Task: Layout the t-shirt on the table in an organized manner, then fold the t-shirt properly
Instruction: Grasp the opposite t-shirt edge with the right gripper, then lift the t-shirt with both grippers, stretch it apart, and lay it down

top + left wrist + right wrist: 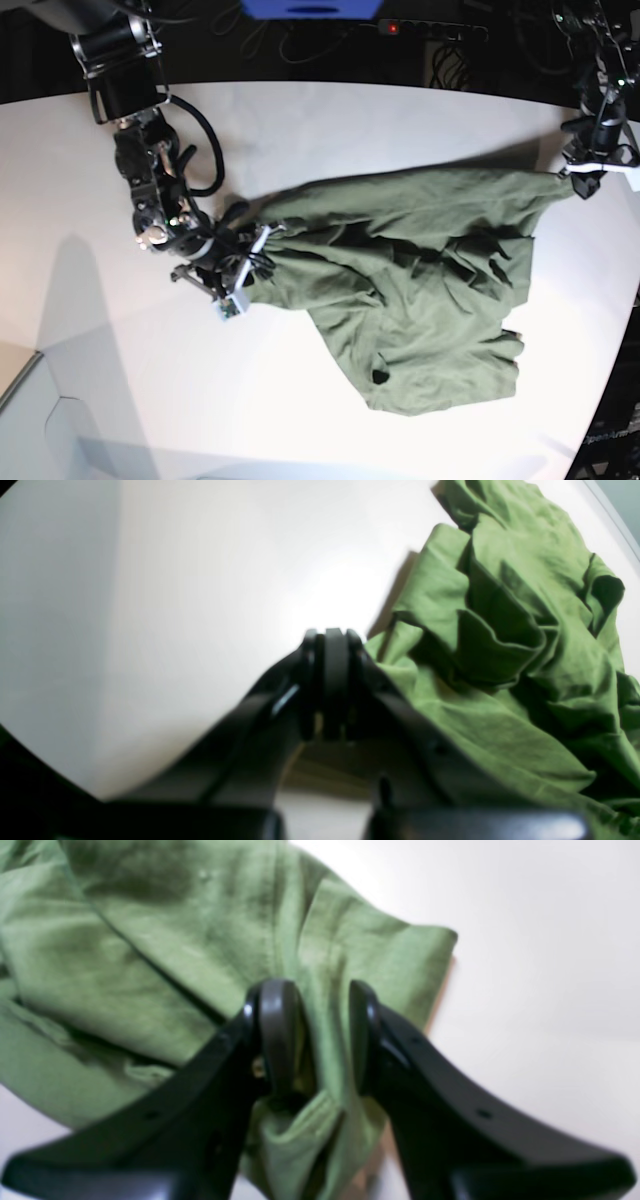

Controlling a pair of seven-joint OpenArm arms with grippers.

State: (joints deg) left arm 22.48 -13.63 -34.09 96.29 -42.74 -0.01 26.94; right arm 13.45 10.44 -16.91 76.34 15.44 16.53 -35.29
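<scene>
My right gripper (312, 1035) stands partly spread, a fold of the t-shirt (420, 270) lying loose between its fingers (277, 1030) rather than pinched. My left gripper (334, 680) is pressed together at a corner of the cloth near the table's (330, 120) far right edge; whether fabric is caught in it I cannot tell. The olive shirt lies rumpled across the middle of the white table, stretched between both arms, its bulk sagging toward the near right edge.

T-shirt (420, 280) spread on table (330, 130), between left tool (583, 182) and right tool (262, 238)
</scene>
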